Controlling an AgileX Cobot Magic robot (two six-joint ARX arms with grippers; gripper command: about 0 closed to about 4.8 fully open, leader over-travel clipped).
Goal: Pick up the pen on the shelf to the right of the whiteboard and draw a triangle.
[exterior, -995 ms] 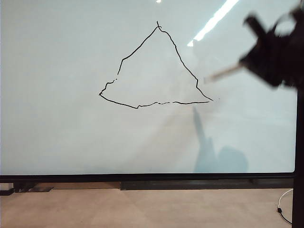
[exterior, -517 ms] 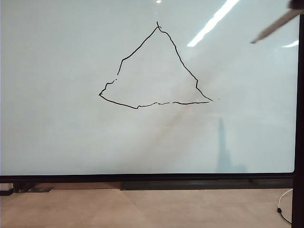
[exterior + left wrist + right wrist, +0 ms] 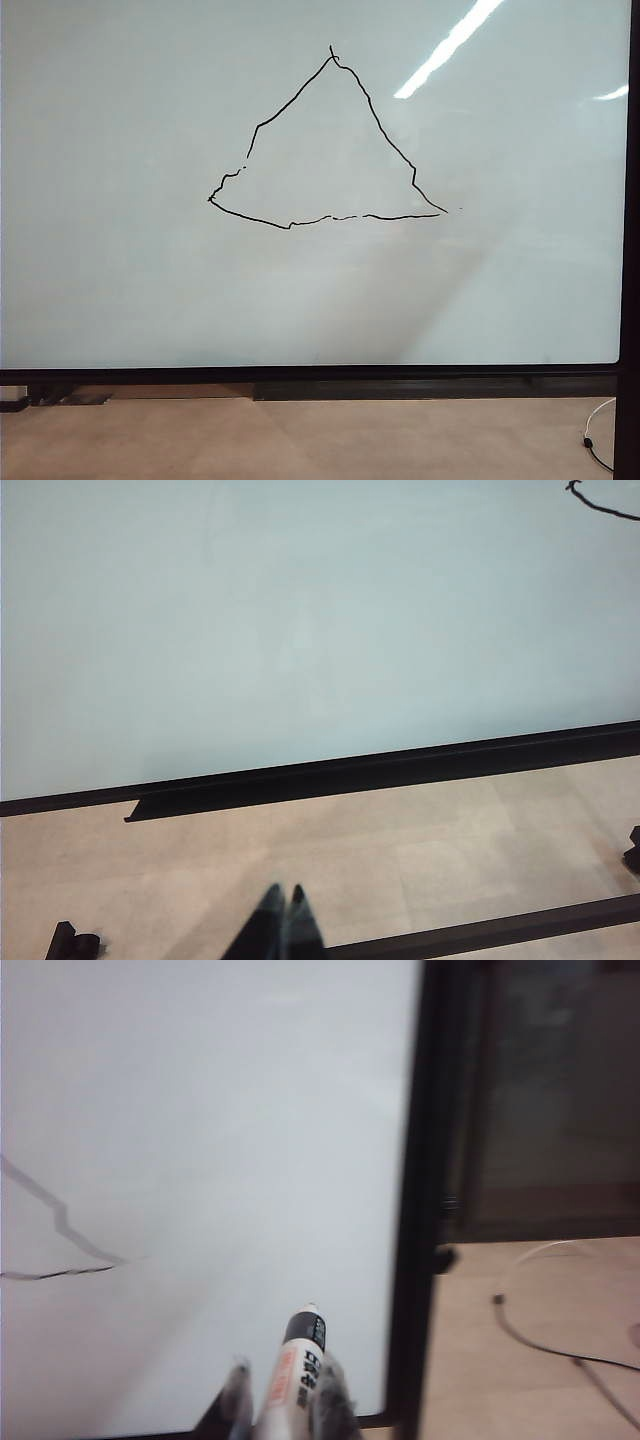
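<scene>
The whiteboard fills most of the exterior view. On it is the triangle, a wobbly black outline with a pointed top. Neither arm shows in the exterior view. In the right wrist view my right gripper is shut on the pen, a white barrel with a black band, held off the board near its right black edge. The triangle's lower right corner lies well to one side of the pen tip. My left gripper is shut and empty, low over the beige floor, with the board ahead.
A black rail runs under the whiteboard. Its black frame stands just beside the pen, and past that is a dark shelf area. A thin cable lies on the beige floor.
In the exterior view the right gripper with the pen rose up and to the right until it left the frame. Its shadow on the board is gone. The triangle is unchanged.
</scene>
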